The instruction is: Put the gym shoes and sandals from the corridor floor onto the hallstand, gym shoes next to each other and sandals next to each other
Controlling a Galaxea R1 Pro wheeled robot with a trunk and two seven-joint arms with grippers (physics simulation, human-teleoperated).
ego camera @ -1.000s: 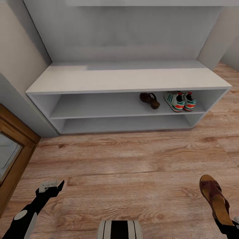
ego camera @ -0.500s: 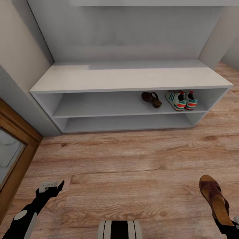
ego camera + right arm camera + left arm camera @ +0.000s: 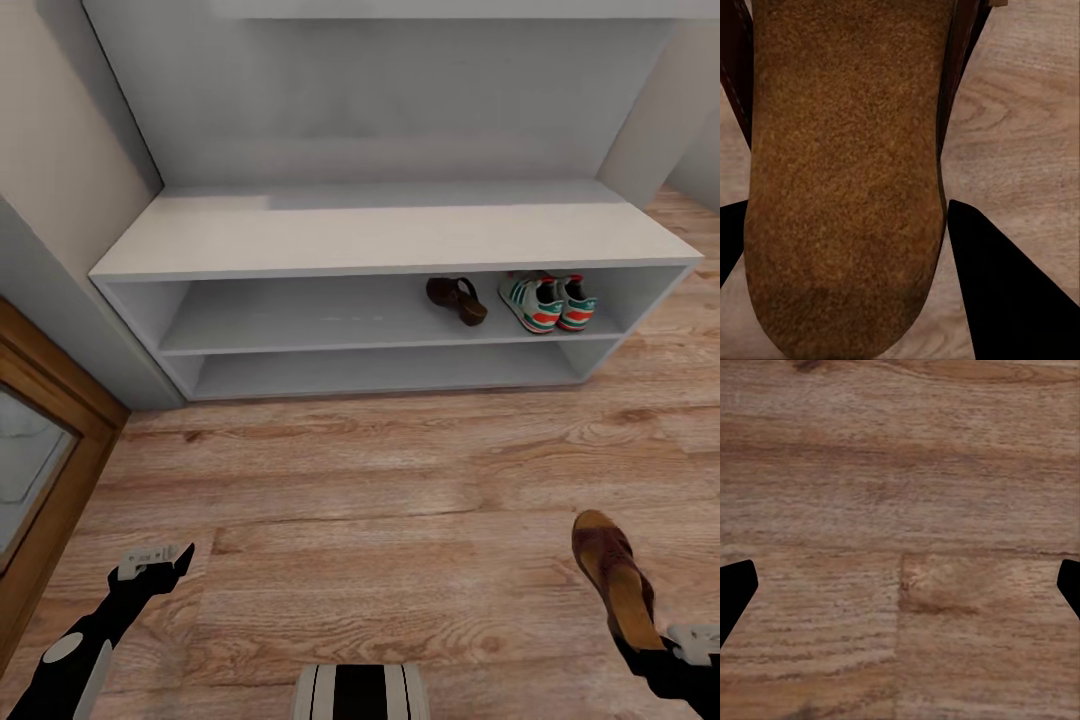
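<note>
The hallstand (image 3: pixel 390 238) stands ahead against the wall. On the right part of its upper shelf sit the two gym shoes (image 3: pixel 546 303) side by side, with one brown sandal (image 3: pixel 456 300) just left of them. My right gripper (image 3: pixel 635 640) is shut on the heel end of the other sandal (image 3: pixel 610 575), held above the corridor floor (image 3: pixel 400 500) at the lower right. In the right wrist view that sandal's tan footbed (image 3: pixel 844 172) lies between the dark fingers (image 3: pixel 1009 292). My left gripper (image 3: pixel 155 560) hangs open at the lower left, over bare planks (image 3: pixel 900 540).
A wood-framed panel (image 3: pixel 35 470) stands at the left edge beside the beige wall (image 3: pixel 50 180). The hallstand's lower shelf (image 3: pixel 380 372) and the left half of the upper shelf hold nothing. My base's striped front (image 3: pixel 360 690) shows at the bottom.
My right gripper has carried the held sandal a little to the left and up in the view. The camera shifted slightly earlier on. The left arm has stayed put.
</note>
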